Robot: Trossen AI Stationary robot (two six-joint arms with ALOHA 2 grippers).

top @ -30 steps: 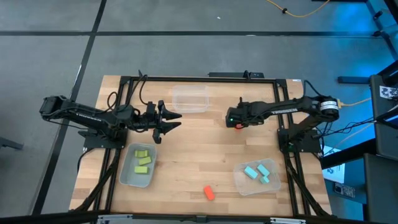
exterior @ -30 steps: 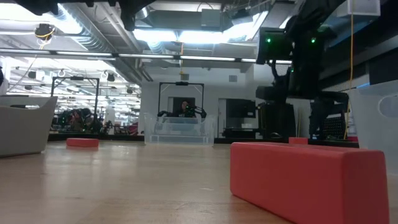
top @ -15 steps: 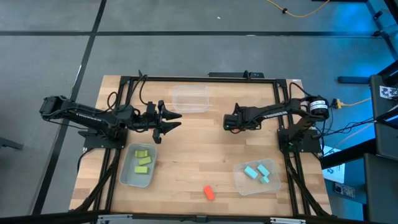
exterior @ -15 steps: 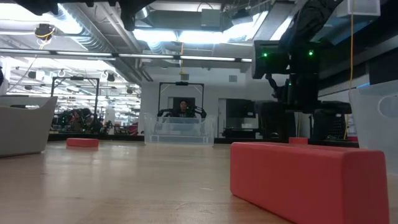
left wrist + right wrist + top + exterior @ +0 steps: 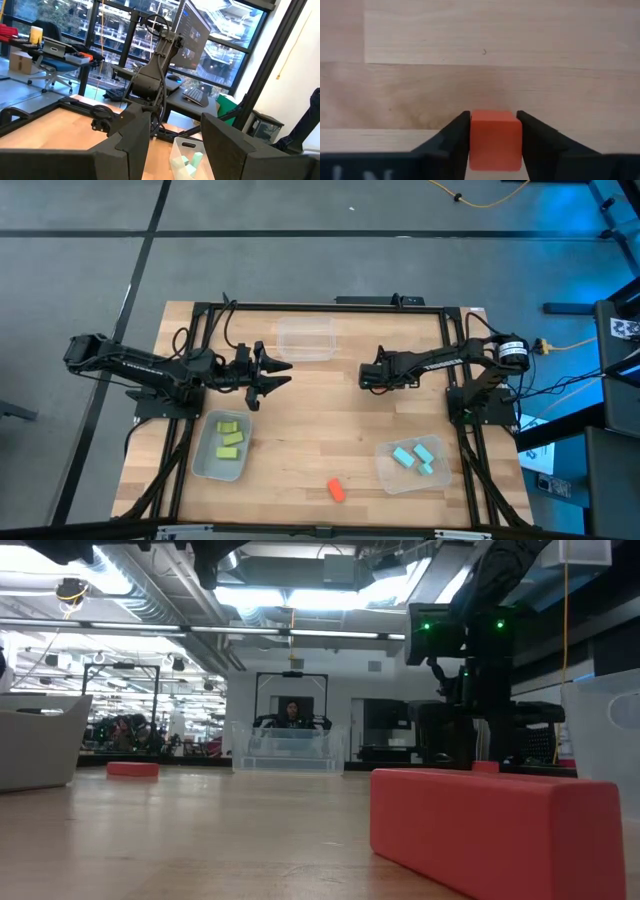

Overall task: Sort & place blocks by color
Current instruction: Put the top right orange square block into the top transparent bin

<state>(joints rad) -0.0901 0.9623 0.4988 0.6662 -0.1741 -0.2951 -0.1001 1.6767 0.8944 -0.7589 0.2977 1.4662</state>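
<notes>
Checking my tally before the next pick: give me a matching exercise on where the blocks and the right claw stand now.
Things:
1. yellow-green blocks
2. cyan blocks
3. loose orange block
4. right claw

States:
A. in the right-side bin
B. lying bare on the table, near its front edge
C. closed on the held orange block
D. in the left-side bin

Pairs: 1-D, 2-A, 3-B, 4-C.

**Blocks spread across table**

L bin (image 5: 219, 460), front-left, holds three blocks (image 5: 230, 438); R bin (image 5: 412, 468), front-right, holds three more (image 5: 415, 456). One block (image 5: 336, 490) lies between them at front edge. Third bin (image 5: 305, 339) sits at rear centre.
</notes>
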